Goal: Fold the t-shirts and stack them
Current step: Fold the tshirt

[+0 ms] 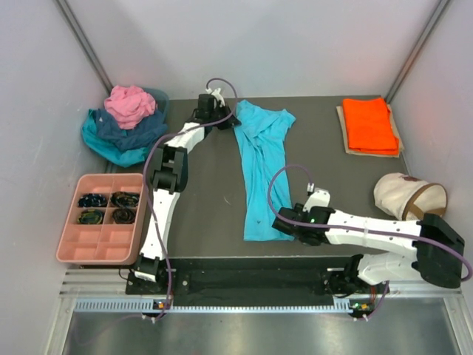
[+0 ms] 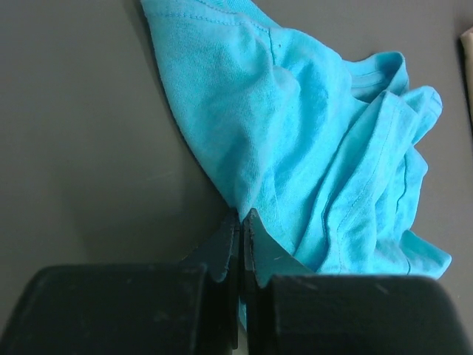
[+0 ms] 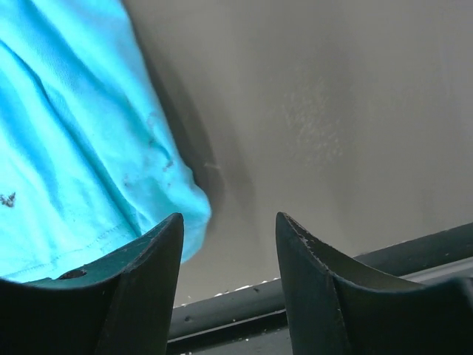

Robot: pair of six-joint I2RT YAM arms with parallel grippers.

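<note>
A bright turquoise t-shirt [image 1: 260,166] lies as a long, narrow strip down the middle of the dark table. My left gripper [image 1: 228,119] is at its far left corner, shut on the cloth; the left wrist view shows the turquoise t-shirt [image 2: 310,133] pinched between the closed fingertips of the left gripper [image 2: 242,222]. My right gripper [image 1: 284,231] stands open just right of the shirt's near corner. In the right wrist view the shirt's hem [image 3: 81,148] lies beside the left finger [image 3: 148,266], with nothing between the jaws of the right gripper [image 3: 229,222]. An orange t-shirt [image 1: 369,124] lies folded at the far right.
A heap of pink, navy and teal shirts [image 1: 126,122] sits at the far left. A pink compartment tray [image 1: 103,244] holding dark coiled items stands at the left. A cream bag with a brown strap [image 1: 408,197] rests at the right. The table's front rail [image 3: 310,288] runs just under the right fingers.
</note>
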